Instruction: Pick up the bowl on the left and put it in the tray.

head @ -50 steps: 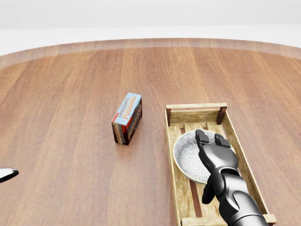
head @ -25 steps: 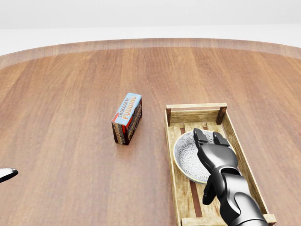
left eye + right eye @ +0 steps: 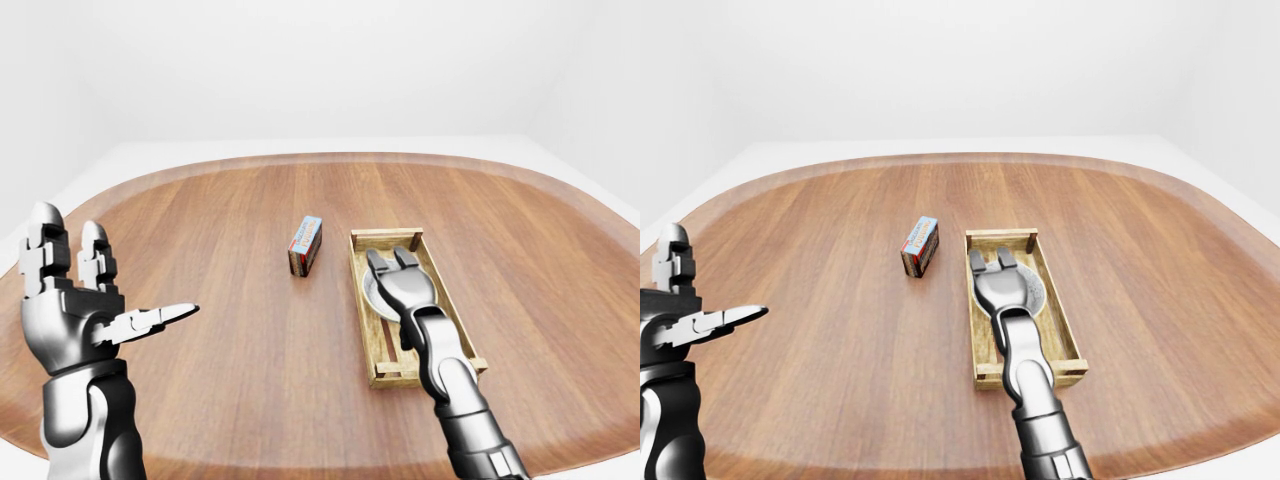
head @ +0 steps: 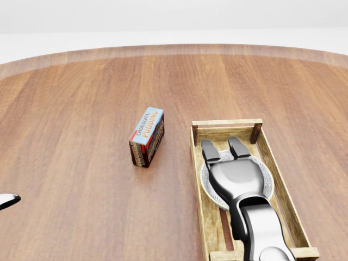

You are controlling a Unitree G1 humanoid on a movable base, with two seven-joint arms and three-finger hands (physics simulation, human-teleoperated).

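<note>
So the bowl (image 4: pixel 265 179) is already sat inside the tray (image 4: pixel 278 168), roughly in the middle of it, a bit toward the top end in the head view. The placing part looks pretty much done, judging by how flat it is seated between the wooden walls.

The right hand (image 4: pixel 224 151) is laid palm-down right over the bowl, covering most of it, with two fingers (image 4: pixel 209 150) stretched out toward the tray's top wall. They look extended rather than curled round the rim, so the hand is read as opened out, not clamped on anything. Whether the palm is actually touching the bowl or just hanging over it can't be told from these views.

The left hand (image 3: pixel 75 300) is held up well off to the left in the left-eye view, fingers spread wide, nothing in it. A chocolate pudding box (image 4: pixel 147 136) is stood on the table (image 4: pixel 81 109) just left of the tray, not involved.

Step in hand, as a guess: the release. What's called for next is a clean lift of the right hand straight up and out, so the bowl isn't dragged or tipped against the tray wall by a finger.
</note>
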